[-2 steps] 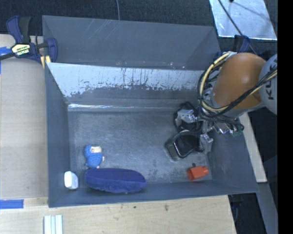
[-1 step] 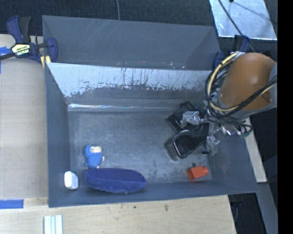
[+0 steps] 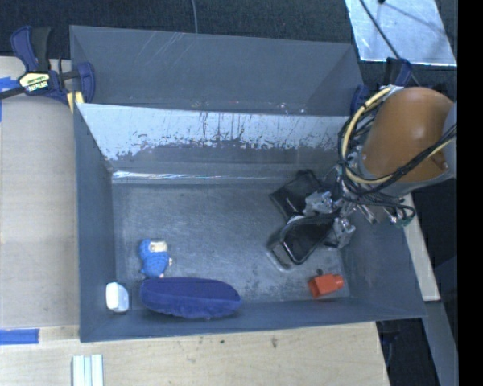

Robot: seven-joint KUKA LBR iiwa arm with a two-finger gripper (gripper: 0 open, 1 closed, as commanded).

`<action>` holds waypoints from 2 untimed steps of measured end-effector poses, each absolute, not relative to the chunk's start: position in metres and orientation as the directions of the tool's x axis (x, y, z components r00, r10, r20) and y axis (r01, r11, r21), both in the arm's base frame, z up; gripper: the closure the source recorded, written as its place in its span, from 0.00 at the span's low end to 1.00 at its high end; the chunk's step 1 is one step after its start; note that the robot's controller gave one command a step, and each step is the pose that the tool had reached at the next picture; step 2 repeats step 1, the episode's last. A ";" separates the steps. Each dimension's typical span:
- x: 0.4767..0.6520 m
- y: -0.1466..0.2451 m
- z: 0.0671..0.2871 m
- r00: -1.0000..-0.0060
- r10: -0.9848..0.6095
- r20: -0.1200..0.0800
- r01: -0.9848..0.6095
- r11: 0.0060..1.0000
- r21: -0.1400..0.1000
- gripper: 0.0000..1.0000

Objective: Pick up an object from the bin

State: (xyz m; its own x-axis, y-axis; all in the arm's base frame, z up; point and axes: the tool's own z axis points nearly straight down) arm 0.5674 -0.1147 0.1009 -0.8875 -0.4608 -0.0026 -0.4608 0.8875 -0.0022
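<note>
1. bin [image 3: 225, 318]: grey metal, sloping walls, worn floor; holds a few loose things, well spread out.
2. white lump [image 3: 117, 297]: small, rounded, in the near left corner, just left of item 3; whether the two touch cannot be told.
3. blue pouch [image 3: 190, 297]: dark blue, long, soft-looking, lying flat along the near wall, left of centre.
4. red block [image 3: 327, 284]: small, orange-red, boxy, near right part of the floor, close to the near wall, lying apart from everything else.
5. blue-and-white figure [image 3: 154, 257]: small, light blue with white patches, just beyond the left end of the blue pouch.
6. black glossy finger [image 3: 299, 241]: flat, rounded outline, shiny top with a pale edge at its left, tilted over the right half of the floor, beyond and left of the red block. this is part of the gripper.
7. gripper [image 3: 331, 218]: metal parts at the far right end of the black glossy finger, low in the bin; whether it is released, clenched or grasping cannot be told.
8. second black finger [image 3: 294, 191]: dark, flat, angular, just beyond the glossy one and left of the gripper's metal parts, near the foot of the far wall.
9. orange cover [image 3: 402, 131]: rounded, on the arm above the bin's right side, with dark and yellow cables looped round it.
</note>
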 end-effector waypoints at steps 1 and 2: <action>0.576 -0.083 0.235 -0.884 -0.468 -0.004 -0.468 0.884 -0.003 1.00; 0.576 -0.083 0.235 -0.884 -0.468 -0.004 -0.468 0.884 -0.003 1.00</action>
